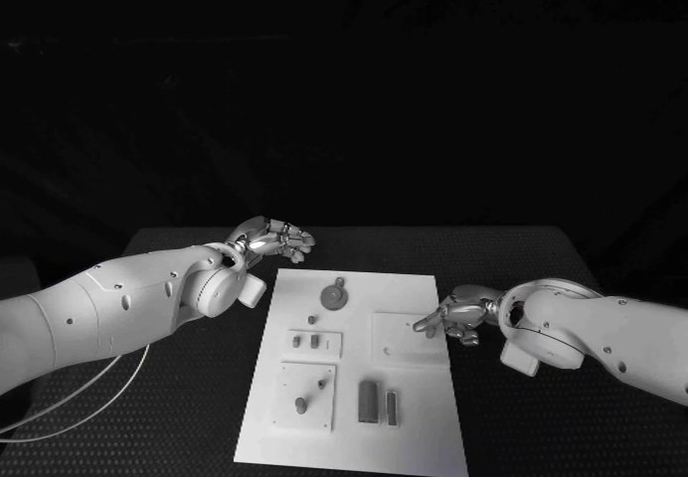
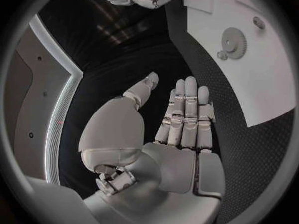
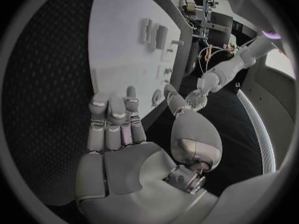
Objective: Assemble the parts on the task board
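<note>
White task board (image 1: 416, 298) lies mid-table with small grey parts (image 1: 377, 399) on it | left hand (image 1: 269, 238) empty, fingers straight, beyond the board's far left corner | right hand (image 1: 456, 315) empty, fingers partly bent, at the board's right edge.

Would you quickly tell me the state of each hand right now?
Left hand: open, holding nothing.
Right hand: open, holding nothing.

White task board (image 1: 416, 417) on black table (image 1: 531, 258). Left hand (image 1: 272, 238) off the board's far left corner, holding nothing, fingers together. Right hand (image 1: 456, 316) at the board's right edge, fingertips over it. Gear (image 1: 334, 295) near the far end; two bars lying flat near the front.
</note>
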You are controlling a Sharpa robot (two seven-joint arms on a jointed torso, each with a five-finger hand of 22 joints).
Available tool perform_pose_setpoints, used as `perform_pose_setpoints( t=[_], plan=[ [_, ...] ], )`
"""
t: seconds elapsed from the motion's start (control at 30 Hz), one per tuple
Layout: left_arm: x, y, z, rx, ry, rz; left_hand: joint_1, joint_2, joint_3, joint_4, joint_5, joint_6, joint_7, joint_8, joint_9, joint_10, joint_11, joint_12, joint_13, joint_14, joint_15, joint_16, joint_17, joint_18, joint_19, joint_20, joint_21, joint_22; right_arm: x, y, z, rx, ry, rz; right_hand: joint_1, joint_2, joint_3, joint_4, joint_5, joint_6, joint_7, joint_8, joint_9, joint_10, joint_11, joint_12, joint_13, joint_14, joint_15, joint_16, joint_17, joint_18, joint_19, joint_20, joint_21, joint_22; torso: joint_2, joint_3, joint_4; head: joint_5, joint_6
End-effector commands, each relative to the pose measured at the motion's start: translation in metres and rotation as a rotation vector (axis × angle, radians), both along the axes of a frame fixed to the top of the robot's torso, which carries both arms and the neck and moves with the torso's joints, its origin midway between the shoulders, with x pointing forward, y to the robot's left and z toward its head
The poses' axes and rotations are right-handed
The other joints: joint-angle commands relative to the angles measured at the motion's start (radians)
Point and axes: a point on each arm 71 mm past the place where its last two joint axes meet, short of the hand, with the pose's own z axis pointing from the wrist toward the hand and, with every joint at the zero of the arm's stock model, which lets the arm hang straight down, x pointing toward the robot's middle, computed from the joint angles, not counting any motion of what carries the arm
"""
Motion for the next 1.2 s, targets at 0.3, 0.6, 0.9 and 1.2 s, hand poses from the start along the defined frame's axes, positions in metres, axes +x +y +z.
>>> perform_pose_setpoints(
  t=[0.3, 0.6, 0.9, 1.2],
  plan=[
    [0.017, 0.007, 0.008, -0.084, -0.014, 0.042, -0.017, 0.022, -0.006, 0.003, -0.004, -0.002, -0.034, 0.013, -0.005, -0.006, -0.012, -0.004, -0.004, -0.06, 0.03, -0.086, -0.011, -0.004, -0.043, 0.032, -0.044, 0.001, 0.081, -0.035, 0.029, 0.449, -0.221, -0.22, 0.201, 0.102, 0.043, 0.003, 0.002, -0.05, 0.046, -0.009, 0.0, -0.174, 0.036, -0.196, -0.137, -0.204, 0.052, -0.249, -0.137, 0.005, -0.217, 0.084, -0.213, -0.079, -0.038, -0.0057, 0.0041, -0.038, 0.114],
    [0.031, 0.01, 0.012, -0.157, -0.033, 0.099, -0.071, -0.016, -0.02, 0.022, -0.015, -0.092, -0.055, -0.034, -0.027, -0.225, -0.006, -0.01, -0.072, -0.27, 0.083, -0.223, -0.06, -0.034, -0.178, 0.084, -0.145, -0.035, 0.1, -0.037, 0.025, 0.649, -0.267, -0.375, 0.201, 0.114, 0.12, 0.024, 0.008, -0.122, 0.063, -0.026, -0.004, -0.303, 0.13, -0.626, -0.484, -0.409, 0.227, -0.661, -0.41, -0.071, -0.484, 0.19, -0.53, -0.245, -0.056, -0.0029, 0.0008, -0.03, 0.177],
    [0.033, 0.009, 0.014, -0.182, -0.042, 0.077, -0.113, -0.058, -0.018, 0.08, -0.015, -0.153, -0.086, -0.046, -0.021, -0.319, -0.031, -0.006, -0.122, -0.34, 0.075, -0.264, -0.073, -0.038, -0.237, 0.108, -0.196, -0.045, 0.102, -0.031, 0.026, 0.692, -0.273, -0.384, 0.215, 0.144, 0.024, 0.006, 0.01, -0.176, 0.045, -0.015, -0.015, -0.184, 0.133, -0.924, -0.801, -0.422, 0.242, -0.899, -0.638, -0.057, -0.538, 0.254, -0.71, -0.379, -0.059, -0.0011, 0.002, -0.027, 0.186],
    [0.026, 0.005, 0.007, -0.149, -0.036, 0.119, -1.076, 0.147, -0.503, 0.196, -0.065, -0.867, -0.172, -0.295, -0.488, -1.24, -0.098, -0.073, -0.291, -1.025, -0.05, -0.604, -0.504, -0.038, -0.74, 0.053, -0.619, -1.245, 0.097, -0.027, 0.023, 0.671, -0.272, -0.397, -0.627, 0.173, -0.476, 0.292, -0.054, -0.964, -0.098, -0.311, -0.462, -1.134, -0.001, -1.137, -0.978, -1.263, 0.104, -1.226, -1.15, -0.216, -1.062, 0.064, -1.165, -1.264, -0.081, -0.001, 0.0118, -0.035, 0.163]
  ],
)
